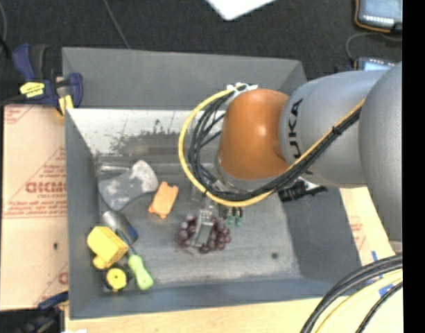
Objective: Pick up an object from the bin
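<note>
**Grey bin, hand low over the purple grapes**

Grey metal bin (pixel 122 75), scuffed floor, mostly bare on the right half. The arm comes in from the right, and its orange wrist cover (pixel 250 134) and looped cables (pixel 191 141) block much of the middle. The hand (pixel 206 225) sits low at the bunch of purple toy grapes (pixel 189 236), near the middle of the floor and a bit toward the front wall. It appears to be touching the top of the bunch. I cannot tell whether the hand is released or clenched, because the bunch and the wrist hide that.

Step in hand, as I judge it, is getting a hold on the grapes:
- Go for the thick middle of the bunch, not a single outer berry, which would likely slip out.
- Lift straight up. The orange flat piece (pixel 163 200) lies just left of the bunch and should not be dragged along.
- The left-side heap is well apart from the bunch and no concern: grey-white crumpled thing (pixel 127 184), yellow toy (pixel 105 245), green piece (pixel 140 274).

The grape bunch is a dark purple, lumpy cluster of small round berries. It lies flat and spreads to both sides of the hand. It has a pale bit at the centre that could be a stem or part of the hand, and which one is unclear. The surface is bumpy, so the grip may be uneven.
</note>
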Available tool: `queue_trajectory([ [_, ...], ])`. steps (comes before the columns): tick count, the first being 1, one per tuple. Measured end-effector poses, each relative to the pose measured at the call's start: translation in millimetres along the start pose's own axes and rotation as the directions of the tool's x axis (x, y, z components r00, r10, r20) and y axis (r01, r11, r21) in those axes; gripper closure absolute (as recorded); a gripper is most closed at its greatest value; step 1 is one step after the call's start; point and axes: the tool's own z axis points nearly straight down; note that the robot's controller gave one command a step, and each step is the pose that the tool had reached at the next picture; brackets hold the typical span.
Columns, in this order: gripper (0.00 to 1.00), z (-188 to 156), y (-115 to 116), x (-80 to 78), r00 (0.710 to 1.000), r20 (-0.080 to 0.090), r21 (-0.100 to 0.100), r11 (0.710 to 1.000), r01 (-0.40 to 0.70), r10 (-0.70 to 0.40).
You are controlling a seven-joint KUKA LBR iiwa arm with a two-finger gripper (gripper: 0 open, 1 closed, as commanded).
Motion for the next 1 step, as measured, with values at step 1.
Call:
queue_trajectory([
  [1,0.00,22.0,-24.3,-4.7,0.982,0.010,-0.001,0.982,0.189,-0.189],
])
